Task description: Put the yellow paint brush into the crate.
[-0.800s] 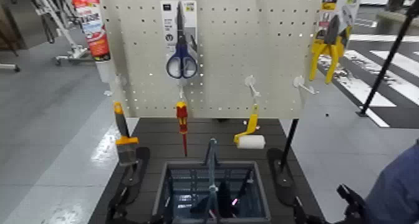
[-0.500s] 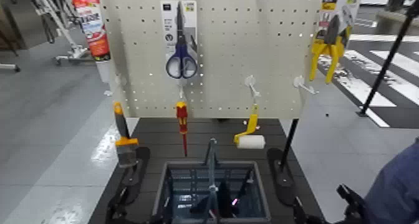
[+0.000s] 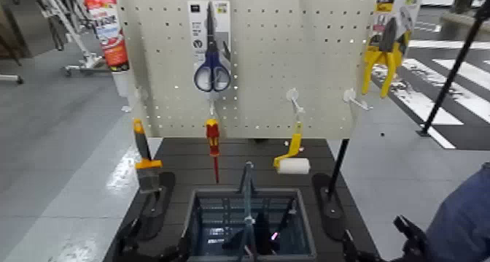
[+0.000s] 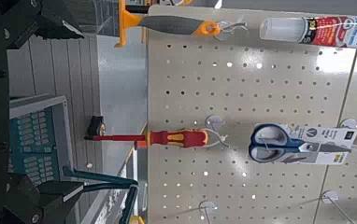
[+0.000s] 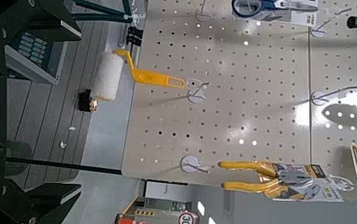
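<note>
Pegboard [image 3: 277, 68] hangs the yellow paint brush [image 3: 144, 163] reachable above the crate [image 3: 248, 225]; both end effectors are open.

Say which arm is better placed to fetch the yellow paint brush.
Probably left. The yellow paint brush hangs at the pegboard's left edge, directly above the left tool; the right tool sits across the crate.

Bright, even light; glare on floor [image 3: 124, 179] (slightly soft).

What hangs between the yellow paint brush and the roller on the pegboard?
Head view: only the red-and-yellow screwdriver hangs between the yellow paint brush and the roller, with bare pegboard around it.
</note>
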Robot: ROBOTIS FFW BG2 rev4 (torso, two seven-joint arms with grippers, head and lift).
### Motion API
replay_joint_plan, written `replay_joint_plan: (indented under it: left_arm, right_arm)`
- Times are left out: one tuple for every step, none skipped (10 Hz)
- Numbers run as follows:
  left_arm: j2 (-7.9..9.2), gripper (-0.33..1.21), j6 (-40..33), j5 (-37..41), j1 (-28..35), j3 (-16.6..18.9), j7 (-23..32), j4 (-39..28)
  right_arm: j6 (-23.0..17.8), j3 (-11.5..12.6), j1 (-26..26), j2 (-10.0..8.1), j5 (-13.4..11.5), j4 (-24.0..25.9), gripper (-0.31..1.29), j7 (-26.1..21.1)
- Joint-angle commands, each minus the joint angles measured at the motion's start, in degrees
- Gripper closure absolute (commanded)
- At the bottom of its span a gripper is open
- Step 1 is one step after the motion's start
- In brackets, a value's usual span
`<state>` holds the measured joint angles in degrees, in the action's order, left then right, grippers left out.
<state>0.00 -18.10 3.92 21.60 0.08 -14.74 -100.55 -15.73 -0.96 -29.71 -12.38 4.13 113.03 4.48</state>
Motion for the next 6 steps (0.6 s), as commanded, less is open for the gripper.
replay_joint_plan:
  left_arm:
    - [-5.62,0.15,7.9,2.0,-1.8,4.9,-3.7,-1.8]
    - [-5.36,0.15,11.1,3.1,-2.7,6.6,-5.2,-2.6]
    - [-4.48,0.14,12.9,3.5,-3.8,8.1,-6.5,-3.2]
    - [-3.51,0.14,15.6,4.4,-5.2,9.5,-8.5,-3.6]
    - [-2.55,0.14,18.4,5.1,-6.8,11.3,-11.1,-3.6]
    - [-1.67,0.14,20.1,6.2,-8.2,12.5,-12.6,-3.3]
  right_arm:
    - [0.1,0.0,0.0,0.07,0.0,0.0,0.15,0.0]
    - [0.1,0.0,0.0,0.07,0.0,0.0,0.15,0.0]
    - [0.1,0.0,0.0,0.07,0.0,0.0,0.15,0.0]
    - [0.1,0.0,0.0,0.07,0.1,0.0,0.15,0.0]
    - [0.1,0.0,0.0,0.07,0.0,0.0,0.15,0.1]
    - [0.2,-0.1,0.1,0.16,0.1,0.0,0.15,0.1]
